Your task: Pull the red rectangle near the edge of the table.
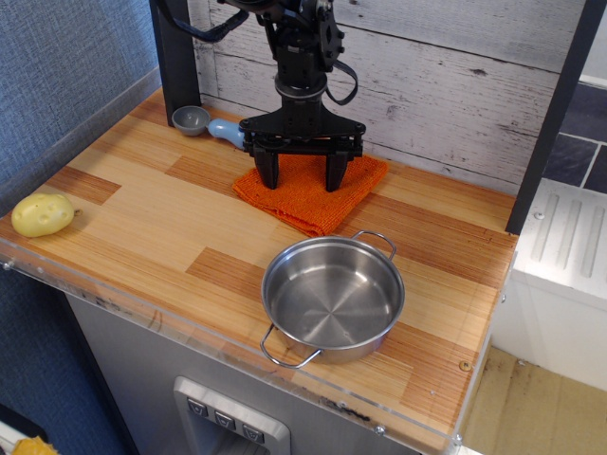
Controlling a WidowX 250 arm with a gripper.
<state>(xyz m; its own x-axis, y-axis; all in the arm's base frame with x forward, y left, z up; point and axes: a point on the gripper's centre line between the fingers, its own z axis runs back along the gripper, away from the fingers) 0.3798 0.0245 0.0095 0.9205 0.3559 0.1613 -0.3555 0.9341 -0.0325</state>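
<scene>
No readable writing, brand or label on anything in view. One red rectangle [313,192], an orange-red nubby cloth folded roughly square, lies flat at the far side of the table [161,223], close to the whitewashed plank wall [446,85] and well apart from the near acrylic-rimmed edge. One black gripper [303,180] hangs straight down over the cloth's far half, jaws spread wide, released, both fingertips down at the cloth surface; contact can't be confirmed from this angle. One steel pot [332,300] with two loop handles sits near-right of the cloth, just beside its near corner, not touching, nothing inside. One yellow potato [42,214] at the left edge, well apart from everything else. One spoon with a small grey bowl [191,119] at the far left by the dark post [176,57]; its pale blue handle [226,131] just right of it, partly hidden behind the gripper. Three buttons [224,420] on the grey front panel below the counter.
</scene>
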